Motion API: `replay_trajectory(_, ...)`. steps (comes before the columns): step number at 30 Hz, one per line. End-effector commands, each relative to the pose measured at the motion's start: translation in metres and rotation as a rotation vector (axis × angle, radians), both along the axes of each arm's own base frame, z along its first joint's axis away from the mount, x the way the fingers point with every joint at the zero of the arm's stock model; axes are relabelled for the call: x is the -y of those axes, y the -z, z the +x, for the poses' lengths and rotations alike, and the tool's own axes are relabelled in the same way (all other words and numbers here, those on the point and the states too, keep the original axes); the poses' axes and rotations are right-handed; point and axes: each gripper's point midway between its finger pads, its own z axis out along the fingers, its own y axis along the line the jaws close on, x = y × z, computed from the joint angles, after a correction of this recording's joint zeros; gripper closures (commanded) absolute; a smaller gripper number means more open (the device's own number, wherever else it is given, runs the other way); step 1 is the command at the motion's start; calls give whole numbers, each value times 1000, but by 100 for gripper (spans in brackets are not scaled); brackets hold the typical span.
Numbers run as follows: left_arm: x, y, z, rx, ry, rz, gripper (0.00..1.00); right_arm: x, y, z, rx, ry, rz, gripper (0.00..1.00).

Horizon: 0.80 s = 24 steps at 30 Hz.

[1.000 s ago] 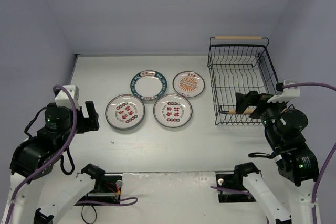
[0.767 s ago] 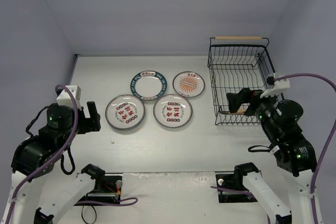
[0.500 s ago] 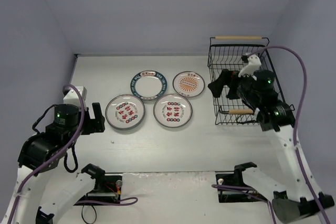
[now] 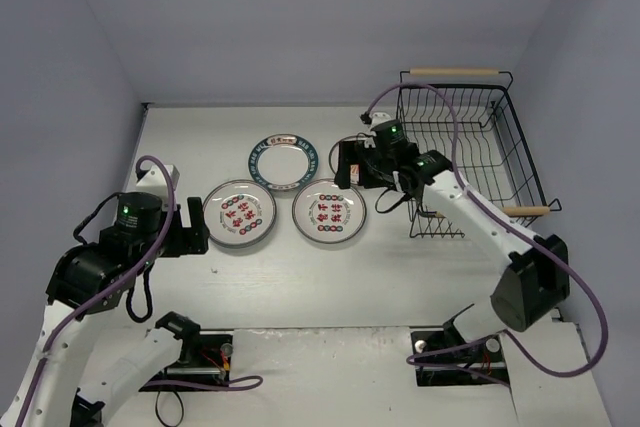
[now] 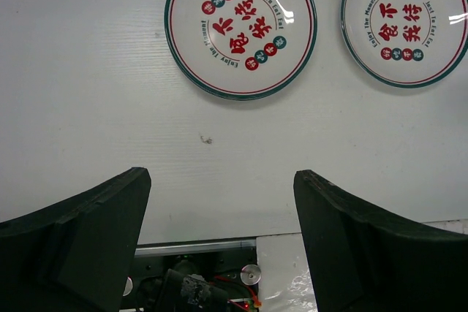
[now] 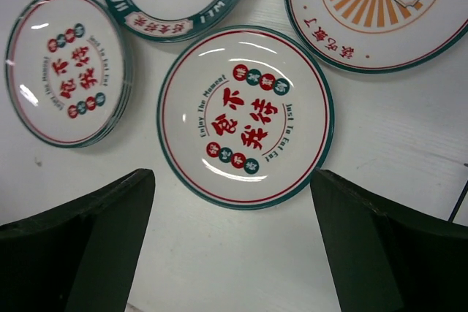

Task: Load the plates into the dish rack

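Observation:
Four plates lie flat on the white table. A teal-rimmed plate (image 4: 283, 161) and an orange sunburst plate (image 4: 362, 154) lie at the back. Two red-character plates (image 4: 238, 214) (image 4: 329, 210) lie in front. The black wire dish rack (image 4: 455, 74) stands at the right, with no plates seen in it. My right gripper (image 4: 350, 167) is open and empty above the right red-character plate (image 6: 245, 115), partly covering the sunburst plate (image 6: 380, 5). My left gripper (image 4: 190, 228) is open and empty, left of the left red-character plate (image 5: 241, 27).
The rack's near wooden handle (image 4: 526, 211) sticks out at its front right. The side walls stand close to the table's left and right edges. The arm bases and cables (image 4: 200, 357) sit at the near edge, also in the left wrist view (image 5: 197, 286).
My right arm has swung left from the rack's near edge to above the plates. My left gripper has moved a little right, towards the left red-character plate.

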Motion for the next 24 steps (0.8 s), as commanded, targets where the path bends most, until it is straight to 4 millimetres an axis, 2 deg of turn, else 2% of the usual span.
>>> replay_trajectory(1,7,-9,0,20,29,-35,20,1,19,22,6,95,-21,10)
replay_trajectory(5,8,-4,-3,5,45,-31,20,5,65,30,-66,119,-99,19)
replay_trajectory(7,10,-2,-5,0,56,-39,20,4,77,32,-87,119,-118,27)
replay_trajectory(8,12,-2,-5,-4,65,-46,20,4,90,33,-111,122,-134,29)
replay_trajectory(10,13,2,-6,-15,70,-45,20,4,99,36,-122,132,-147,33)
replay_trajectory(13,13,5,-6,-22,79,-31,20,7,121,39,-159,143,-181,34)
replay_trajectory(16,13,6,-5,-22,89,-23,20,14,136,41,-180,158,-217,34)
replay_trajectory(24,17,16,-4,-45,106,-22,20,39,154,48,-210,199,-269,33)
